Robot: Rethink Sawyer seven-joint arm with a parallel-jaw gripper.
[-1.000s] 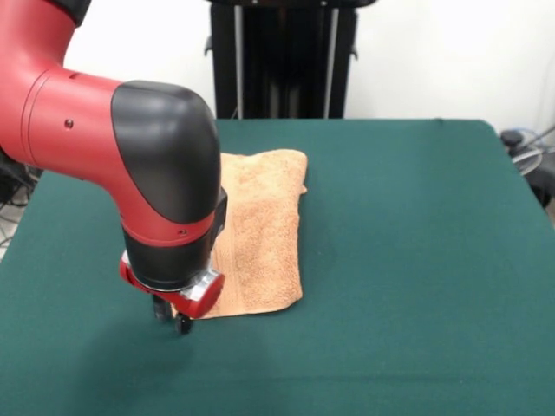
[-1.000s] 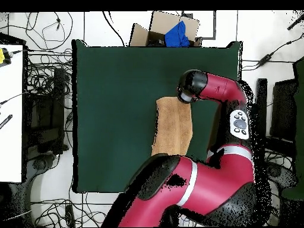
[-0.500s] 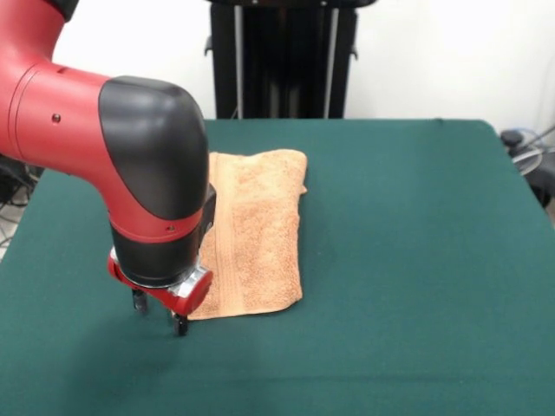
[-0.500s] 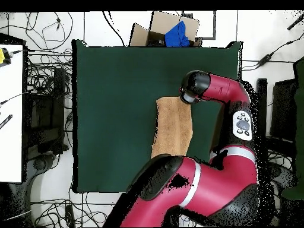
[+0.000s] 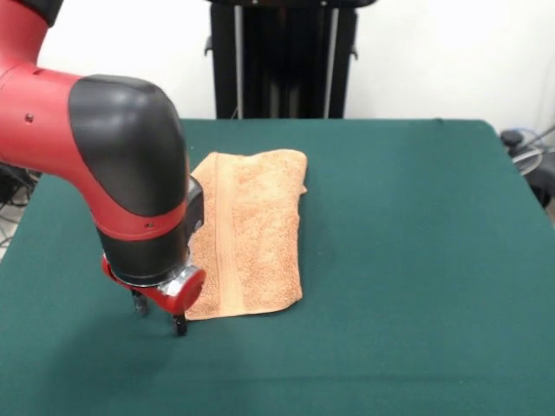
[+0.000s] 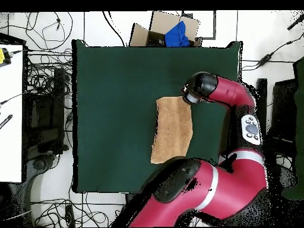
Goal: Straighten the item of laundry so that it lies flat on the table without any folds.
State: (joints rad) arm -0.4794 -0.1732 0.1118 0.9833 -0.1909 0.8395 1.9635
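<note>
Bright, even indoor light in both views, seemingly from above. Front view: soft faint shadow on the table (image 5: 416, 260) under the gripper (image 5: 159, 314) and arm, broad dull highlight on the arm's black shell, white wall nearly washed out. Towel (image 5: 251, 234) texture readable, focus slightly soft. Overhead view: flat lighting, few shadows, floor bright, no obvious edge distortion.

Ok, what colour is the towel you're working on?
Light orange-tan towel, clearest in the front view.
</note>
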